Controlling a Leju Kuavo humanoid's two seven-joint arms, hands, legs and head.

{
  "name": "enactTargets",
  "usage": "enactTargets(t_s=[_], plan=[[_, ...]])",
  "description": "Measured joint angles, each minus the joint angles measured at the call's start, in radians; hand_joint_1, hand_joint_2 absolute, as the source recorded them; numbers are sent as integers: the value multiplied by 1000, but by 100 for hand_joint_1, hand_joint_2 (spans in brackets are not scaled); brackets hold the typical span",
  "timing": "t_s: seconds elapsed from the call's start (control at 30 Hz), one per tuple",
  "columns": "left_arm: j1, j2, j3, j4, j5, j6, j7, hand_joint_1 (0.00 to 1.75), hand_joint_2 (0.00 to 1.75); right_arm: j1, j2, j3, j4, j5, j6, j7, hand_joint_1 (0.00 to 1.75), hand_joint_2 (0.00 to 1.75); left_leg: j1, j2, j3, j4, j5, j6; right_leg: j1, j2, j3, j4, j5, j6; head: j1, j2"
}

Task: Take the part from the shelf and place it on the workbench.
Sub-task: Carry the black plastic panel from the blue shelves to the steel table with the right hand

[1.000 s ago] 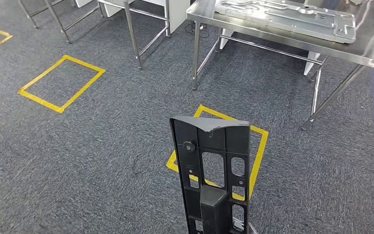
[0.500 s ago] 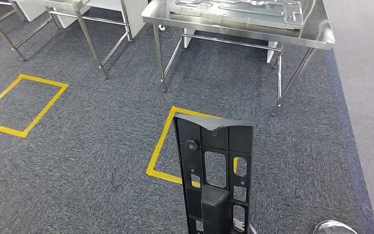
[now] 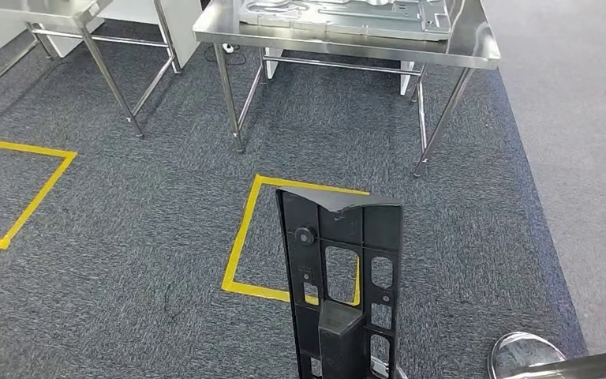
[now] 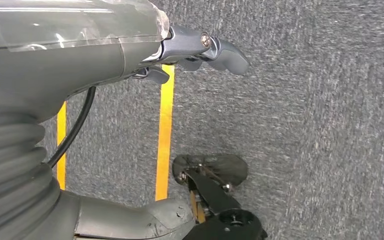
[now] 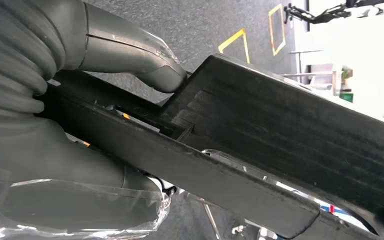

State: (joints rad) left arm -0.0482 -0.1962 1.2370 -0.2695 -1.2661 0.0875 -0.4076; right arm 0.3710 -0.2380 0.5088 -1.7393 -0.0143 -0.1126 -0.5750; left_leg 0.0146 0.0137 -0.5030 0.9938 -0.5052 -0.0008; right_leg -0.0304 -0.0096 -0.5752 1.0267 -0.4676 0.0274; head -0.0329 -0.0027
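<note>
My right hand point(image 5: 80, 150) grips the black part point(image 3: 341, 276), thumb on one face and fingers on the other, holding it upright in front of me above a yellow floor square point(image 3: 246, 237) on the grey carpet point(image 3: 126, 237). The steel workbench point(image 3: 473, 54) stands beyond, bearing a grey metal panel point(image 3: 347, 14). My left hand point(image 4: 130, 50) hangs over the carpet, holding nothing, fingers loosely curled and apart.

Black part point(image 3: 341, 276), yellow tape squares point(image 3: 241, 237) on grey speckled carpet point(image 3: 126, 237)
</note>
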Motion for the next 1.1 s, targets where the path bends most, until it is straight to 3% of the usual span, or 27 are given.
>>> enactTargets(t_s=[0.1,0.17,0.2,0.27,0.3,0.33,0.37,0.43,0.5,0.6,0.67,0.7,0.77,0.8,0.83,0.87,0.93,0.97,1.03,1.1], plan=[[-5,2,4,1,-1,0,2,0,175,0,0,7,0,0,-8,0,175,175,1,2,5,0,-9,-18,6,3,4,-9,-8,-19,0,0],[-6,5,6,2,-3,-2,6,0,175,-1,-4,13,0,0,-21,0,175,175,4,0,-6,39,-32,-28,4,5,13,-14,-11,-34,0,0],[-6,7,6,3,-4,-2,8,0,175,-2,-7,17,-1,0,-28,0,175,175,5,-2,-30,90,-57,-31,3,5,18,-17,-13,-41,0,0],[-5,10,7,6,-6,-5,13,0,175,-5,-14,25,0,-1,-42,0,175,175,5,-4,-107,231,-114,-34,10,5,24,-16,-20,-51,0,0],[-4,11,7,7,-7,-5,16,0,175,-4,-15,29,0,-2,-48,0,175,175,5,-4,-141,284,-125,-34,13,7,29,-16,-24,-54,0,0],[-2,13,7,8,-8,-6,18,0,175,-4,-16,32,0,-2,-52,0,175,175,5,-4,-161,304,-115,-33,16,9,34,-15,-29,-56,0,0],[0,15,8,8,-9,-6,20,0,175,-4,-16,35,0,-3,-56,0,175,175,5,-5,-161,283,-83,-30,18,12,42,-14,-35,-56,0,0],[1,19,8,8,-9,-6,21,0,175,-4,-16,40,0,-5,-60,0,175,175,1,-6,-119,161,4,-18,21,17,60,-13,-49,-53,0,0],[-1,23,9,9,-10,-6,22,0,175,-5,-16,43,0,-6,-62,0,175,175,-6,-6,-77,62,39,-4,23,20,70,-13,-62,-44,0,0],[-3,26,9,10,-12,-6,25,0,175,-4,-16,45,-2,-6,-68,0,175,175,-9,-5,-62,28,29,13,23,18,77,-8,-60,-25,0,0],[-2,27,9,12,-14,-6,30,0,175,-4,-16,47,-3,-6,-76,1,175,175,-4,-6,-43,13,30,25,21,16,69,25,-71,-15,0,0],[-2,27,9,13,-15,-7,32,0,175,-4,-15,48,-4,-6,-82,1,175,175,-2,-6,-34,8,29,29,19,16,49,64,-90,-12,0,0],[-3,29,9,15,-15,-8,36,0,175,-4,-12,49,-6,-6,-91,2,175,175,-2,-6,-26,6,24,33,13,15,-24,179,-140,-3,0,0],[-4,30,9,15,-16,-8,38,0,175,-4,-11,50,-6,-6,-95,3,175,175,-2,-6,-22,6,19,33,9,15,-62,229,-155,2,0,0],[-3,31,10,16,-16,-9,39,0,175,-2,-10,51,-6,-6,-99,5,175,175,-1,-7,-16,6,14,32,6,15,-88,252,-151,6,0,0],[-2,31,10,16,-17,-9,40,0,175,-1,-10,51,-6,-6,-102,6,175,175,0,-7,-7,6,7,28,2,14,-97,240,-126,9,0,0],[-1,32,11,18,-18,-12,43,0,175,0,-10,52,-6,-6,-107,8,175,175,3,-8,13,6,-9,18,-4,10,-69,133,-36,12,0,0],[-1,33,11,19,-18,-12,44,0,175,-1,-10,53,-5,-6,-108,10,175,175,4,-8,22,7,-17,12,-3,7,-53,77,-10,12,0,0],[-4,34,11,20,-19,-13,48,0,175,0,-10,55,-5,-6,-111,13,175,175,2,-7,29,9,-31,-3,3,2,-37,21,2,0,0,0],[-6,36,12,21,-20,-13,51,0,175,4,-10,57,-5,-6,-117,18,175,175,0,-6,37,14,-37,-17,7,3,-33,18,-7,-20,0,0]])
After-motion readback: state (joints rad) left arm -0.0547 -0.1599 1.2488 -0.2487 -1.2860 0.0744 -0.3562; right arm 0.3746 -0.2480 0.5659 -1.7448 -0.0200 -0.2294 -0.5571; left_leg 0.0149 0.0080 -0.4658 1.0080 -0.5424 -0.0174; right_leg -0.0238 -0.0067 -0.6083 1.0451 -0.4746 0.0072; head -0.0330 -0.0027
